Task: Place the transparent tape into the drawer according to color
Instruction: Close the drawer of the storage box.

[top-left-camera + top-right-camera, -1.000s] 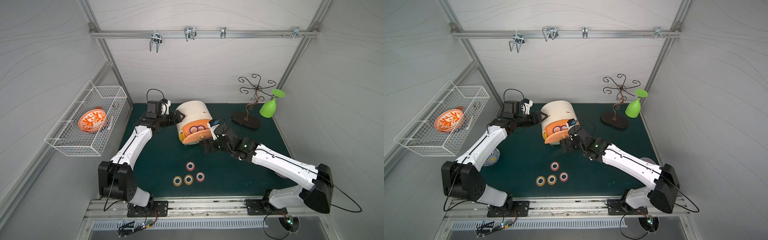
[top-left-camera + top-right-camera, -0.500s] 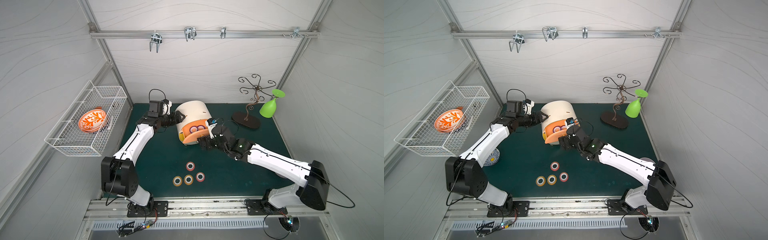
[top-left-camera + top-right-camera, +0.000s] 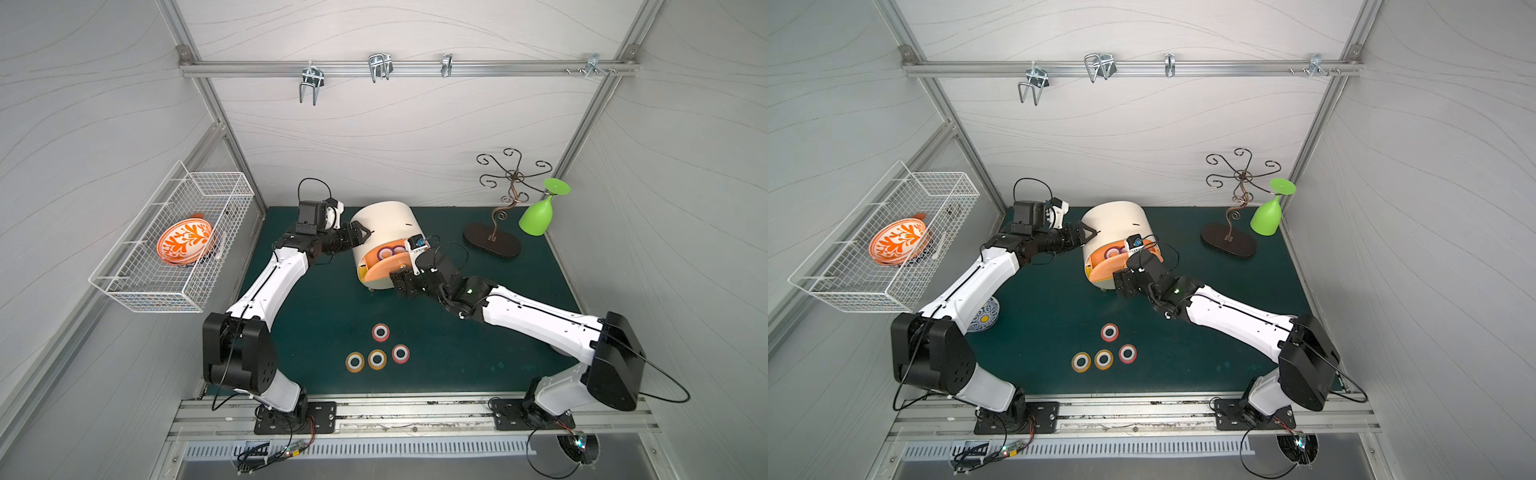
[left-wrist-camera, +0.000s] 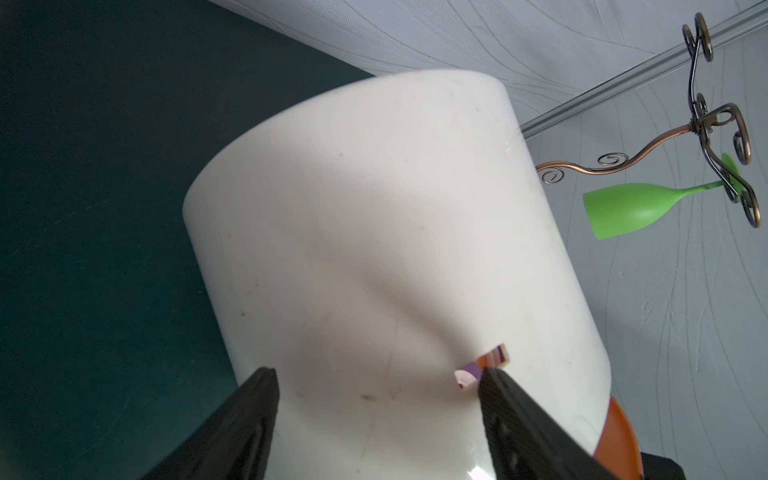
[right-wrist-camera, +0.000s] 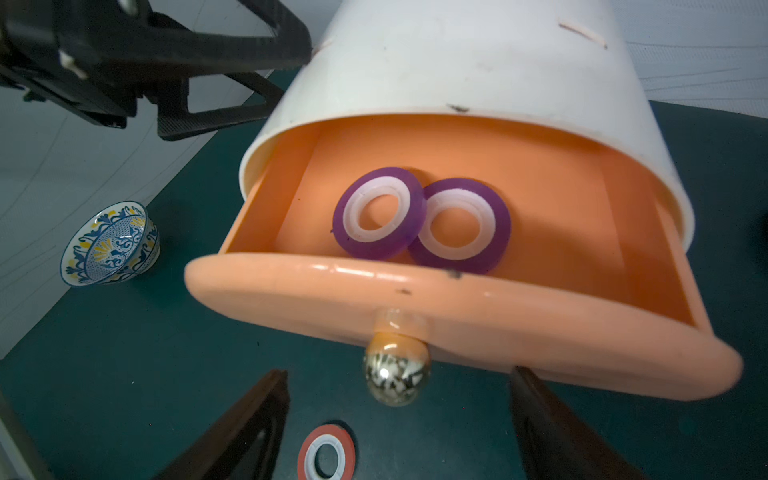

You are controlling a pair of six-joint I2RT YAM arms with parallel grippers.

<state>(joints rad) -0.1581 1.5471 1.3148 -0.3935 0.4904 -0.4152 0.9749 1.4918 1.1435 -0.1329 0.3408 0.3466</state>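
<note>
Noted wire basket [image 3: 124, 291] on left wall holding orange-patterned bowl [image 3: 185, 241]; blue bowl [image 3: 984, 318] partly behind left arm; scroll stand [image 3: 492, 245] with green goblet [image 3: 538, 216] hung, back right. Green mat [image 3: 457, 357], white-panelled booth. Found orange drawer [image 5: 457, 307] pulled out of white cabinet [image 3: 386, 220], purple rolls [image 5: 379, 212] [image 5: 461, 224] inside, touching. Red rolls [image 3: 380, 332] [image 3: 400, 353] and orange rolls [image 3: 354, 362] [image 3: 377, 359] on mat in front. Left gripper [image 4: 376, 370] spread at cabinet's side; right gripper [image 5: 399, 372] spread astride drawer knob [image 5: 395, 384], unclamped.
</note>
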